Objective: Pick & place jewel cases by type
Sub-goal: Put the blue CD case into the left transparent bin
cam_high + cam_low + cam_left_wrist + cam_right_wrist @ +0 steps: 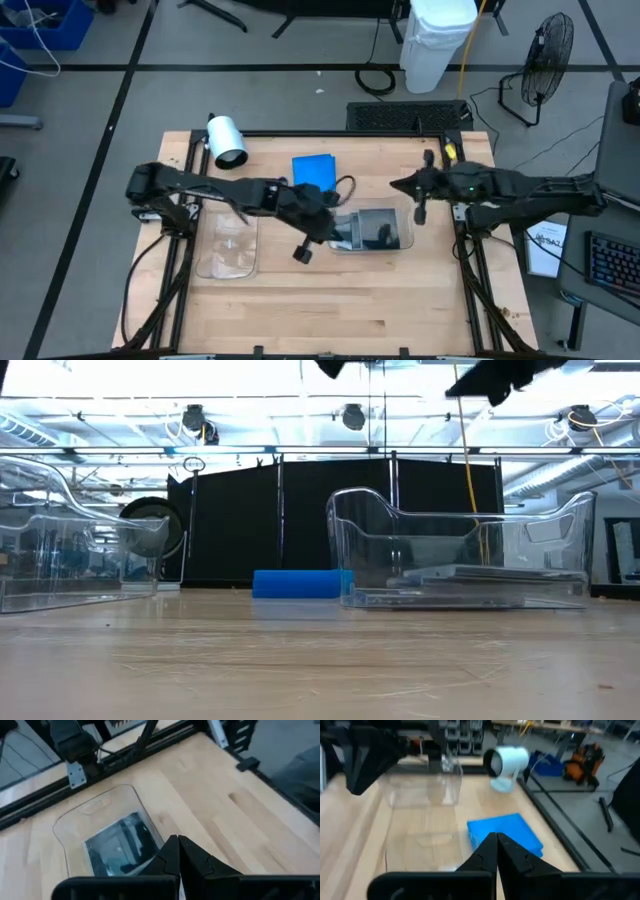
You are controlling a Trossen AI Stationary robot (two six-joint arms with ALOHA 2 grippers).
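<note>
A bright blue jewel case lies flat on the wooden table toward its far side; it also shows low on the table and in the right wrist view. Grey to dark jewel cases lie flat inside a clear tray at the table's middle, also seen in the left wrist view. My left gripper hangs shut above that tray's left end, holding nothing. My right gripper is shut and raised right of the blue case, pointing toward it, with nothing between its fingers.
A second clear tray stands at the table's left. A white cylindrical camera sits at the far left corner. Black frame rails run along the table's sides. Bare wood spans the near half of the table.
</note>
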